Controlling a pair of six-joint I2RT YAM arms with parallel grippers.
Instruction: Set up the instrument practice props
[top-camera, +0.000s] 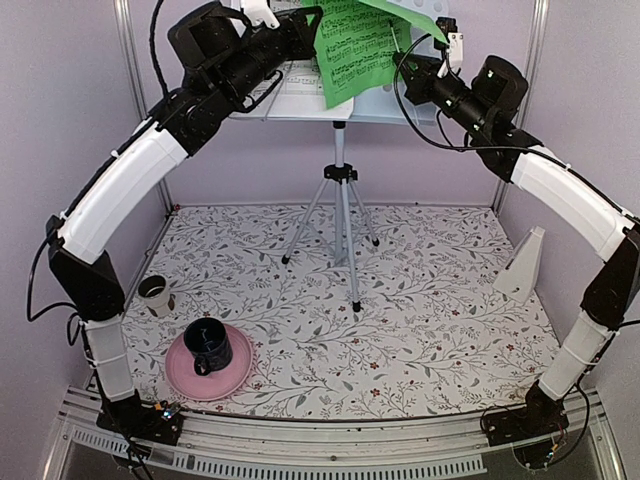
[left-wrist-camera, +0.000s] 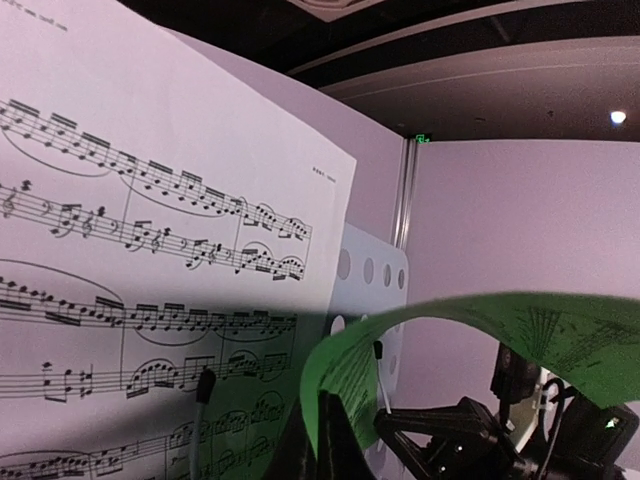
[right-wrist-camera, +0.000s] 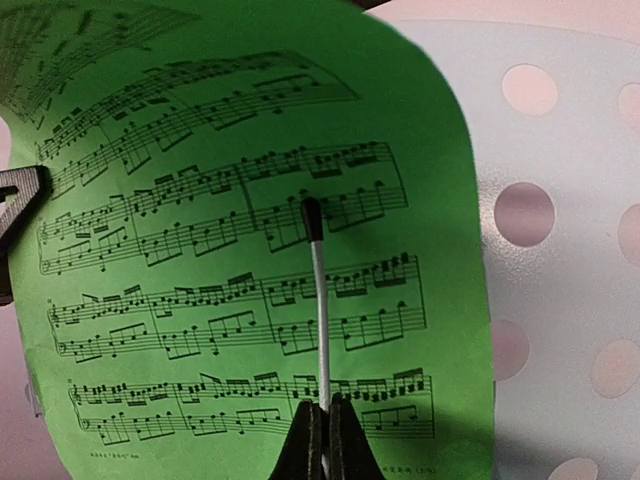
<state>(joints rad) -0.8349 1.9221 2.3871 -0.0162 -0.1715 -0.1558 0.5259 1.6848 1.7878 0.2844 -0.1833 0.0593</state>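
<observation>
The pale-blue music stand (top-camera: 300, 104) rises on its silver tripod (top-camera: 341, 215) at the back middle. A white sheet (top-camera: 296, 84) leans on its desk. In front of it the green sheet (top-camera: 356, 55) hangs curled over at the top. My left gripper (top-camera: 314, 33) is shut on the green sheet's edge (left-wrist-camera: 350, 385), the jaws (left-wrist-camera: 325, 428) pinching it. My right gripper (top-camera: 408, 62) is shut on the stand's thin white page-holder wire (right-wrist-camera: 320, 300), which lies across the green sheet (right-wrist-camera: 200, 250). The white metronome (top-camera: 525, 265) stands on the table at the right.
A dark mug (top-camera: 208, 345) sits on a pink plate (top-camera: 238, 377) at the front left, with a small beige cup (top-camera: 155, 293) behind it. Purple walls close in the flowered table on three sides. A second page-holder wire (left-wrist-camera: 203, 400) rests on the white sheet (left-wrist-camera: 130, 250).
</observation>
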